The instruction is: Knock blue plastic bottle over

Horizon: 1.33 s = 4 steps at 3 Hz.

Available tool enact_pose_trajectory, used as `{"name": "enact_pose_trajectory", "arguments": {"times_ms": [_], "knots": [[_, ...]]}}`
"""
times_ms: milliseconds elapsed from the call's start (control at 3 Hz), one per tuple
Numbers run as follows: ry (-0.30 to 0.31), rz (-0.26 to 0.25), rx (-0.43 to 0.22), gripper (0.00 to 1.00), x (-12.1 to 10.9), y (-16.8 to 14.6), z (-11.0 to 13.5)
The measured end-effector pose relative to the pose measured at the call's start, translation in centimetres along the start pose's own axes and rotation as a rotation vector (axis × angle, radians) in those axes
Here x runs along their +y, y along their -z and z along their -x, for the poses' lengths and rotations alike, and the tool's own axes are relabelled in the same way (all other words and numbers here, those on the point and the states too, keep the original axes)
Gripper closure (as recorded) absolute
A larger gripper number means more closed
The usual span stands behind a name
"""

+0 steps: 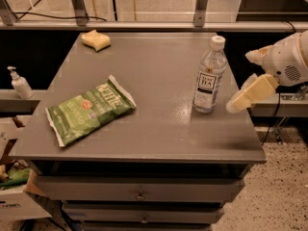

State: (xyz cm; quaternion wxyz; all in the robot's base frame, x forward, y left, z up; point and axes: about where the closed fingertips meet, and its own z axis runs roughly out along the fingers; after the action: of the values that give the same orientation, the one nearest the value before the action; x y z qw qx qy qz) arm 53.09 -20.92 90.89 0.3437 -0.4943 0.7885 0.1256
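The gripper (239,83), jaws apart and empty, hovers off the grey table's (144,138) right edge, where the blue plastic bottle (208,78) stands upright; a high sideways push should topple it.

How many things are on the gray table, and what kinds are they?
Bottles: 1, the blue plastic bottle, standing upright.
Snack bags: 1, the green chip bag, lying flat.
Sponges: 1, the yellow sponge.
Total: 3 on the table.
Not counted: the gripper, which hovers just right of the bottle.
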Motion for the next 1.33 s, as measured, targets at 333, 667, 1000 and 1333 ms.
{"name": "enact_pose_trajectory", "arguments": {"times_ms": [333, 667, 1000, 1333], "knots": [[-0.026, 0.017, -0.082, 0.00, 0.0, -0.9, 1.7], [-0.033, 0.027, -0.135, 0.00, 0.1, -2.5, 3.5], [-0.036, 0.030, -0.167, 0.00, 0.4, -3.9, 5.3], [-0.034, 0.033, -0.191, 0.00, 0.7, -5.3, 7.4]]}}
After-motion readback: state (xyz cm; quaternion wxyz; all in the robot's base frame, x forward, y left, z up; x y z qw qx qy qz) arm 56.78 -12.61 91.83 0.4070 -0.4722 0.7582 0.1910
